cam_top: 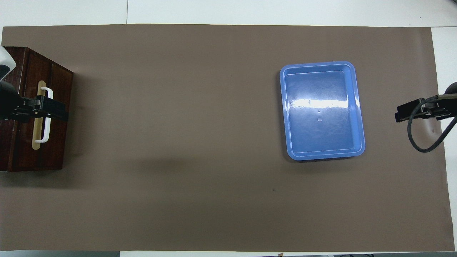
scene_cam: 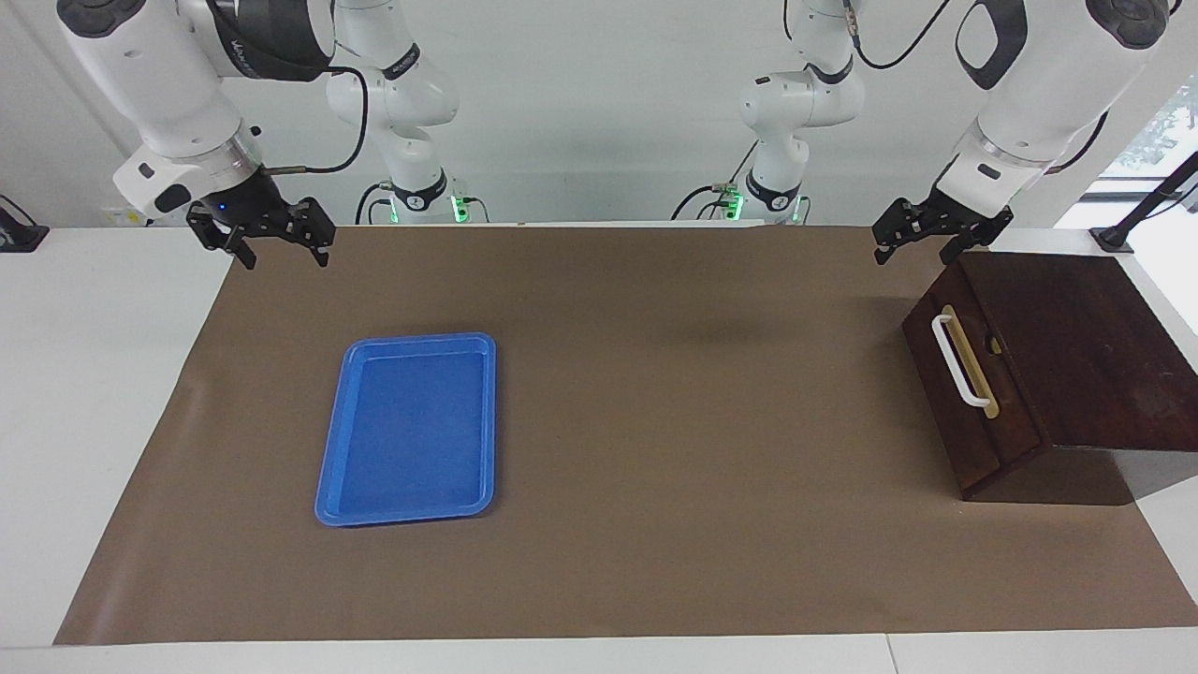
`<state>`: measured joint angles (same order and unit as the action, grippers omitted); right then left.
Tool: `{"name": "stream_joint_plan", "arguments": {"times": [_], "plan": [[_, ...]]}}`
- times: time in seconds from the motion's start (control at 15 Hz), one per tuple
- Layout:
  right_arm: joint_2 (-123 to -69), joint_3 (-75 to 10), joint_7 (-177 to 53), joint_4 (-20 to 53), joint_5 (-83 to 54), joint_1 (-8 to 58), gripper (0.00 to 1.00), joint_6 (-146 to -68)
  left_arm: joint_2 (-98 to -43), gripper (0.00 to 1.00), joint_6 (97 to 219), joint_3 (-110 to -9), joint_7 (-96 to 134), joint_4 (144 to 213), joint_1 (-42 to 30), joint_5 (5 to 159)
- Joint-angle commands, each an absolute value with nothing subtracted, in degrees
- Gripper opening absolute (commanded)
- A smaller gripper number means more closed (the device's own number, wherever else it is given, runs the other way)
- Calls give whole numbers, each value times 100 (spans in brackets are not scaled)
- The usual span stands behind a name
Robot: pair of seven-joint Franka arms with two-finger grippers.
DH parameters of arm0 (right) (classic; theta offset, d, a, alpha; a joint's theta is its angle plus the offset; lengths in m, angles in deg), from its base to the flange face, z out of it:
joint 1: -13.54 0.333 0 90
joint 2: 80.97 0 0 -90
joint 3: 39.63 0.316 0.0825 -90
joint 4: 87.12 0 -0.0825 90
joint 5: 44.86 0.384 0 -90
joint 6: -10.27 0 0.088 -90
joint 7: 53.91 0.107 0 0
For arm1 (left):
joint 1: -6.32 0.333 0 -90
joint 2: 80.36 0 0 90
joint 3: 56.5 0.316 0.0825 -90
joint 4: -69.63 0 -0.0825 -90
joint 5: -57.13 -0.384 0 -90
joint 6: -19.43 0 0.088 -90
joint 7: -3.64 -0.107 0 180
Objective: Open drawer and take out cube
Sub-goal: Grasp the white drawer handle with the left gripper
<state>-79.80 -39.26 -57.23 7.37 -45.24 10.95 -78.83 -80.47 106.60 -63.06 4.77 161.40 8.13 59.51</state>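
The dark brown wooden drawer [scene_cam: 1029, 356] stands at the left arm's end of the table and is closed. Its white bar handle [scene_cam: 959, 360] on a tan strip faces the table's middle. It also shows in the overhead view [cam_top: 21, 142], with its handle [cam_top: 45, 128]. The yellow cube is hidden. My left gripper [scene_cam: 915, 251] is open and empty, up in the air over the drawer's handle side. In the overhead view the left gripper [cam_top: 53, 109] covers the handle. My right gripper [scene_cam: 284, 255] is open and empty, raised over the mat's edge at its own end, and shows in the overhead view [cam_top: 410, 112].
A shallow blue plastic tray [scene_cam: 409, 429] lies empty on the brown mat [scene_cam: 674, 421] toward the right arm's end; it also shows in the overhead view [cam_top: 353, 107]. The mat between tray and drawer is bare. White tabletop borders the mat.
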Motion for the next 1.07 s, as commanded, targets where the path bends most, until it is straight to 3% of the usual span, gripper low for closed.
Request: {"name": "stream_joint_plan", "arguments": {"times": [0.0,0.27,0.47,1.0], "plan": [[-7912,-3858,-5629,771,-4627,1029,100,-7841,-8097,100,10644,-6274,399,16130,799,6020],[-7912,-3858,-5629,771,-4627,1002,100,-7841,-8124,100,10888,-6265,478,16270,825,6021],[-7912,-3858,-5646,771,-4627,1002,100,-7841,-8168,100,12083,-6283,505,16761,790,5321],[-7894,-3866,-5637,771,-4627,993,100,-7841,-7491,100,13648,-6274,496,17710,851,3999]]}}
